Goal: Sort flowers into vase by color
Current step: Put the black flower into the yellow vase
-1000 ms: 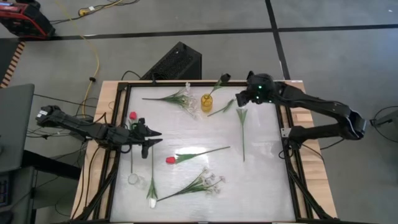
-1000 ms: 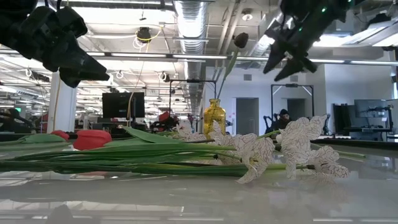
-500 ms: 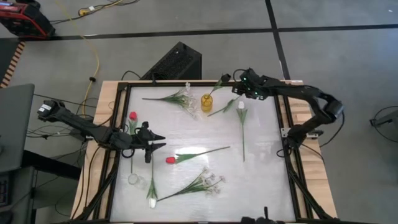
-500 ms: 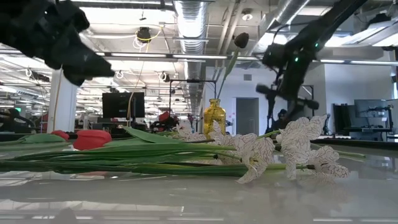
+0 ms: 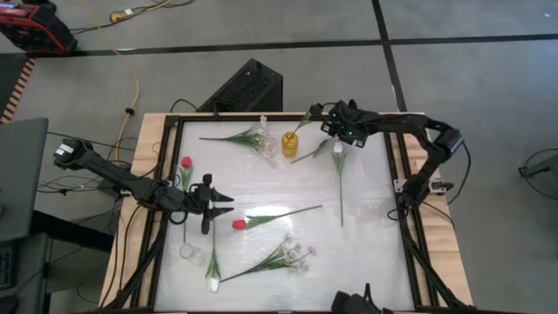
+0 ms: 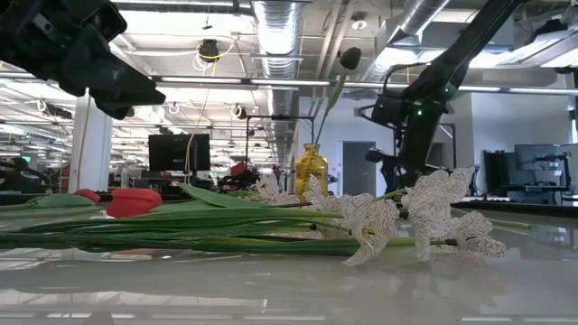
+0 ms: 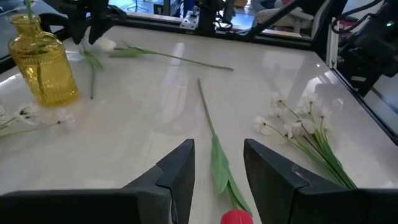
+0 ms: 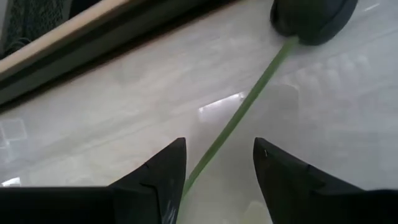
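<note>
The right gripper (image 5: 334, 133) is hovering open and empty, a green stem (image 8: 236, 118) running between its fingers, the yellow vase (image 5: 289, 143) just beside it. The left gripper (image 5: 223, 200) is gaping empty, a red tulip (image 5: 238, 224) lying just ahead

Grey floor (image 5: 261, 26), yellow cable (image 5: 131, 65); ceiling ducts (image 6: 280, 27), monitor (image 6: 179, 152).
</note>
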{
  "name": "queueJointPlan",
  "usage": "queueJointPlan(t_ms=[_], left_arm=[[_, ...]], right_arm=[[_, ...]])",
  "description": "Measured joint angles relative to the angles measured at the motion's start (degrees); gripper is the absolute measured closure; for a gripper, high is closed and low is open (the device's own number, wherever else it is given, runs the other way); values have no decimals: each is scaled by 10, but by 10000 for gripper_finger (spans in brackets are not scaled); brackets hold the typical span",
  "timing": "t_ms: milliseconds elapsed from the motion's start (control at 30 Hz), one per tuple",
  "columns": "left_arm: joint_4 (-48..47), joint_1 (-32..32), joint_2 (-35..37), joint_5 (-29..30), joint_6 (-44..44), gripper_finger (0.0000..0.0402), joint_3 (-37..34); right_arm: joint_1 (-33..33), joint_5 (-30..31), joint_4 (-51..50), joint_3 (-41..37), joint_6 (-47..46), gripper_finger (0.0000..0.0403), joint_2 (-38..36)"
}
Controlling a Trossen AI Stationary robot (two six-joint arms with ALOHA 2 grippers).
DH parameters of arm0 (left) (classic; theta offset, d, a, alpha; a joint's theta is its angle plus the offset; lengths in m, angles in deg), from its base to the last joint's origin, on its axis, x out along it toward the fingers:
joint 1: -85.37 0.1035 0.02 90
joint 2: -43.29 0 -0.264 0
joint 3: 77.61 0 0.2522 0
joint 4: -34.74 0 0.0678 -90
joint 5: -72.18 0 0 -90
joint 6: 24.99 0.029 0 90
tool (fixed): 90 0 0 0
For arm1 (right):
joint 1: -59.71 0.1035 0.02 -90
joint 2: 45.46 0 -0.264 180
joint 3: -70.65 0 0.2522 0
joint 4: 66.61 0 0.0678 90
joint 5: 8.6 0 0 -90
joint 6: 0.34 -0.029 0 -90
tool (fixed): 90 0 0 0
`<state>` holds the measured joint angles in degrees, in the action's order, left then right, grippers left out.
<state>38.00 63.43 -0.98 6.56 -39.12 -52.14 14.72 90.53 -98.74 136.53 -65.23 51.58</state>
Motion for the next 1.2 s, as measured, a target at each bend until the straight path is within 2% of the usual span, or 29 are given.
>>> queueJointPlan(t_ms=[167,300,600,800,967,1067,1200], left_arm=[[0,0,0,0,0,275,0],[0,0,0,-1,0,275,0],[0,0,0,-6,-1,275,0],[0,0,0,-8,-11,275,0],[0,0,0,-16,-14,275,0],[0,0,0,-16,-15,275,0],[2,0,0,-16,-14,275,0]], right_arm=[[3,17,29,0,-23,212,24],[3,23,41,2,-27,240,41],[9,44,15,-2,-28,376,14],[15,74,24,-1,-4,370,-80],[19,102,35,-1,38,370,-195],[41,132,44,-1,105,378,-268],[103,148,74,0,252,375,-356]])
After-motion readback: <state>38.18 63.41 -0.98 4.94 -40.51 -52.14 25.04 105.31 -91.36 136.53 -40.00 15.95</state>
